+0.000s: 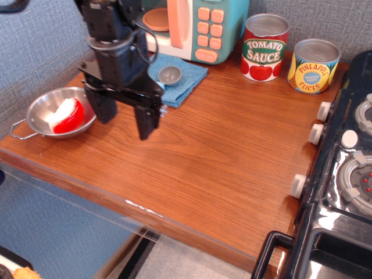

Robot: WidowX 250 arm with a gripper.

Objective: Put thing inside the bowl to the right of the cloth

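Note:
The red and white wedge toy [65, 115] lies inside the shiny steel bowl [40, 107] at the table's left front. The blue cloth [185, 80] lies behind, near the toy microwave, with a small grey scoop [170, 75] on it. My black gripper [125, 128] hangs open and empty just right of the bowl, its left finger [105, 110] close beside the bowl's rim, above the wooden table.
A teal and pink toy microwave [197, 26] stands at the back. A tomato sauce can [264, 47] and a pineapple slices can [313, 65] stand at the back right. A black toy stove [343, 174] fills the right side. The table's front edge is near.

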